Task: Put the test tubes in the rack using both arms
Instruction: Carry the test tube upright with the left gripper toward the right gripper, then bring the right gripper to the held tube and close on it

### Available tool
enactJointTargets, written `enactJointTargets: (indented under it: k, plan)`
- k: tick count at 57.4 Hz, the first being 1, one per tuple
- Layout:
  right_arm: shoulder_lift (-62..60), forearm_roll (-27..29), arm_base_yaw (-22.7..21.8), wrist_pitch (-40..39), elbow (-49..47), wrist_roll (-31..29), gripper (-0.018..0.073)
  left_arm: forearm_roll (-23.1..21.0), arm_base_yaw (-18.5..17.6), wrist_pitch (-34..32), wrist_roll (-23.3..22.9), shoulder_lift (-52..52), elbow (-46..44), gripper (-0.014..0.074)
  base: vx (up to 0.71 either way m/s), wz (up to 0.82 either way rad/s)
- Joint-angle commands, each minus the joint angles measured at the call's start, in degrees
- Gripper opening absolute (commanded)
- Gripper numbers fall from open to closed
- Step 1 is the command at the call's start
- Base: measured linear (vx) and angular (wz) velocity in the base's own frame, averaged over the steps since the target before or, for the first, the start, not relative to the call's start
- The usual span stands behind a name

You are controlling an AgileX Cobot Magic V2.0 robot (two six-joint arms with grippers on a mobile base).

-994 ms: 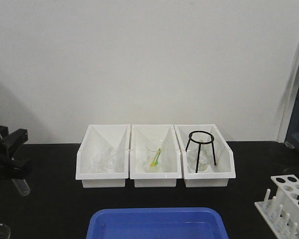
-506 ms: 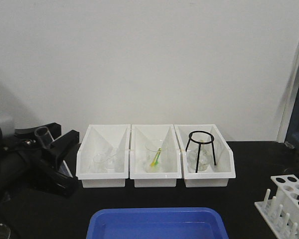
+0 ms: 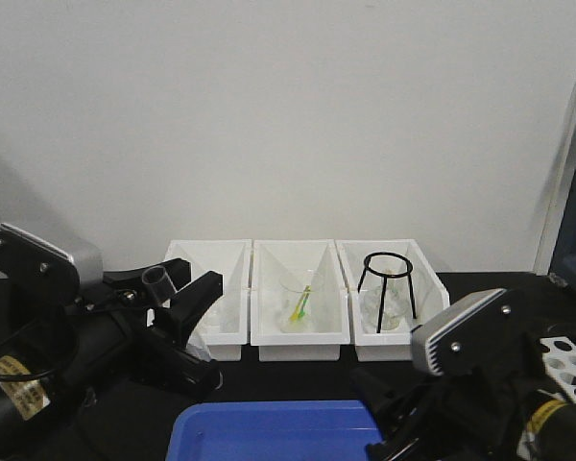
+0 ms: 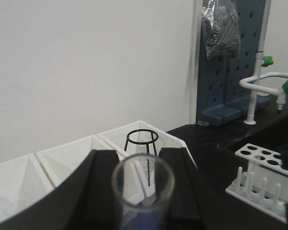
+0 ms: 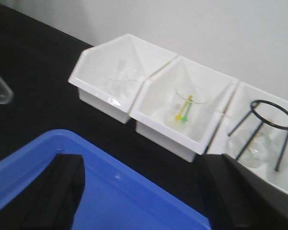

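- Left pincer [image 4: 143, 165] is closed on one test tube [image 4: 143, 200], a black finger pressed to either side of the glass and the open rim facing the wrist camera.
- That tube is held in the air beside the leftmost of the white bins [image 3: 298, 327]. It is well apart from the rack [image 4: 263, 184], which stands on the black tabletop [image 5: 33, 52] at the far right.
- Right pincer [image 5: 143, 165] is spread wide, nothing between its fingers, poised over the blue tray [image 5: 110, 191].
- The transfer looks early: every rack hole in view seems empty, and the held tube has yet to reach it, perhaps via the right arm.
- The front view hides most of the rack behind the right arm. No further tubes can be made out.
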Motion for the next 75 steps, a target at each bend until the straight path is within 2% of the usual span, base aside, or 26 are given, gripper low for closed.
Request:
enactJointTargets:
  k: [1, 14, 26, 37, 44, 49, 75]
  plan:
    - [0.6, -0.1, 3.4, -8.6, -2.0, 0.0, 0.0533, 1.0, -0.5, -5.3, -2.4, -1.4, -1.8, -0.0021, 0.0, 0.0]
    - [5.3, -0.1, 10.6, -15.6, -2.0, 0.0, 0.0533, 1.0, -0.5, -5.4, -3.5, -1.4, -1.8, -0.0021, 0.0, 0.0]
    - [8.7, -0.1, 14.8, -23.3, -2.0, 0.2, 0.0533, 1.0, -0.5, -4.8, -8.0, -1.4, -1.8, -0.0021, 0.0, 0.0]
    - [10.9, -1.1, 15.4, -27.6, -2.0, 4.5, 0.0533, 1.4, -1.5, -0.2, -11.9, -1.4, -1.8, -0.0021, 0.0, 0.0]
    - [11.9, -3.6, 15.4, -27.8, -2.0, 6.2, 0.0533, 3.5, -3.5, 2.0, -11.9, -1.3, -1.8, -0.0021, 0.0, 0.0]
    - [12.4, -4.7, 15.4, -27.8, -2.0, 7.2, 0.0533, 3.5, -5.0, 2.0, -11.9, -0.7, -1.8, -0.0021, 0.0, 0.0]
    - [12.4, -4.9, 15.4, -28.3, -2.0, 7.6, 0.0533, 3.6, -9.8, 4.4, -11.9, 0.9, -1.8, -0.002, 0.0, 0.0]
